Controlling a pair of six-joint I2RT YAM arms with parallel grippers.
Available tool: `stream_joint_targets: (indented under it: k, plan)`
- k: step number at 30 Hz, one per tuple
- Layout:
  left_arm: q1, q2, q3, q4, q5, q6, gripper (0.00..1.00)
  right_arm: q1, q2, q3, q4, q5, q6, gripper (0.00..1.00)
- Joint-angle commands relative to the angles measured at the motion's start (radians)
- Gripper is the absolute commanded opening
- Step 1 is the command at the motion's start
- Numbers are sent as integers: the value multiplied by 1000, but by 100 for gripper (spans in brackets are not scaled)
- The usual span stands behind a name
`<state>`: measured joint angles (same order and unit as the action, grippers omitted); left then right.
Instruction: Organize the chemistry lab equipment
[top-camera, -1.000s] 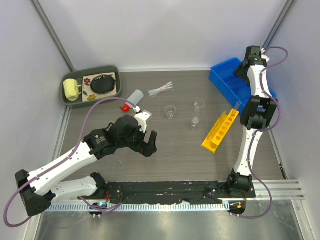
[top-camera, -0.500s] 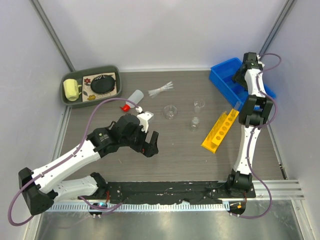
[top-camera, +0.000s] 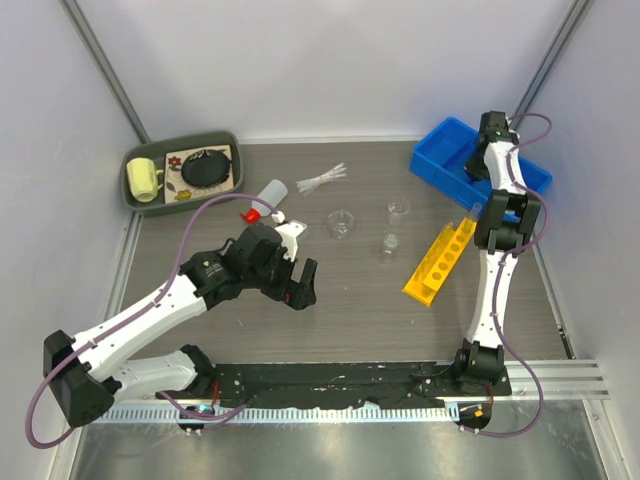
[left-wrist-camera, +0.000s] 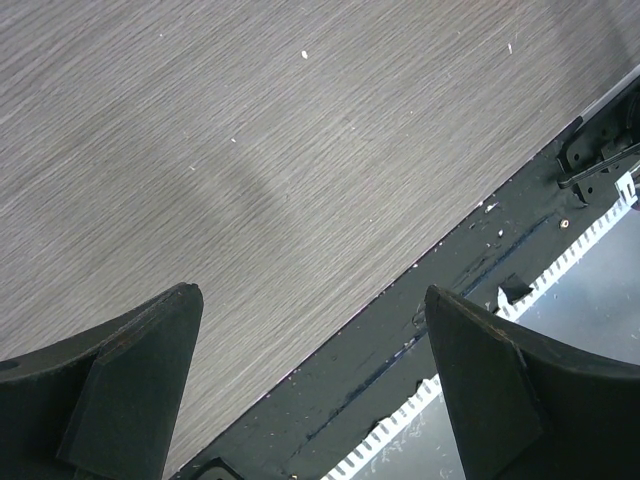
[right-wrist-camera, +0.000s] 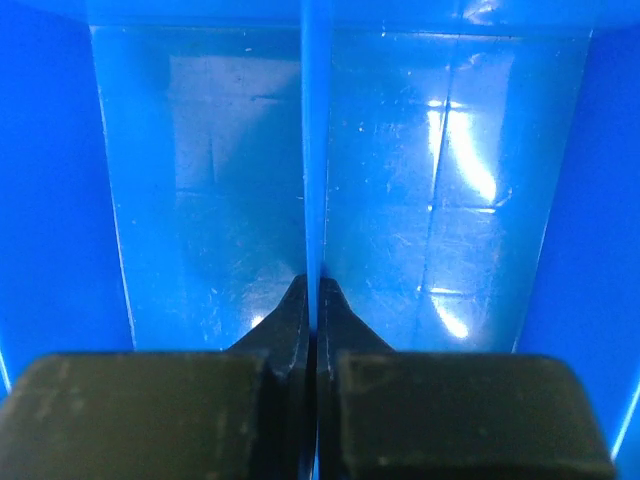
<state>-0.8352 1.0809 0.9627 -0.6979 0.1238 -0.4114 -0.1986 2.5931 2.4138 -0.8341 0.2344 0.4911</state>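
My right gripper (right-wrist-camera: 311, 290) is shut on the thin middle divider (right-wrist-camera: 313, 150) of the blue bin (top-camera: 440, 158) at the back right; in the top view it (top-camera: 487, 150) reaches down into the bin. A long yellow rack (top-camera: 440, 260) lies in front of the bin. Three small clear beakers (top-camera: 341, 222) (top-camera: 398, 211) (top-camera: 388, 246) stand mid-table. Thin clear pipettes (top-camera: 322, 179) lie behind them. The white squeeze bottle (top-camera: 266, 198) with a red cap lies on its side. My left gripper (top-camera: 300, 283) (left-wrist-camera: 310, 292) hangs open and empty over bare tabletop near the front edge.
A green tray (top-camera: 180, 140) at the back left holds a yellow mug (top-camera: 143, 179) and a round black object (top-camera: 207, 166). The black base rail (left-wrist-camera: 400, 360) runs along the table's near edge. Grey walls stand close on both sides.
The right gripper has closed on the bin's divider, and the blue bin has shifted left and turned. The left arm has barely moved and stays open.
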Motion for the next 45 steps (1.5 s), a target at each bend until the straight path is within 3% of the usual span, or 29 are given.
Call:
stream_joint_targets:
  k: [1,24,36,45]
  plan:
    - [8,-4,-1,32,16,5,98,-4,21,19,29,-32,-42,1]
    - [22,-18,-15,41,0,0,98,4,-271,-61,113,12,-77,1]
    - [22,-39,-19,43,-10,0,98,97,-295,123,127,115,-150,1]
    - [21,-78,-25,47,-32,3,98,250,-429,97,262,170,-264,1]
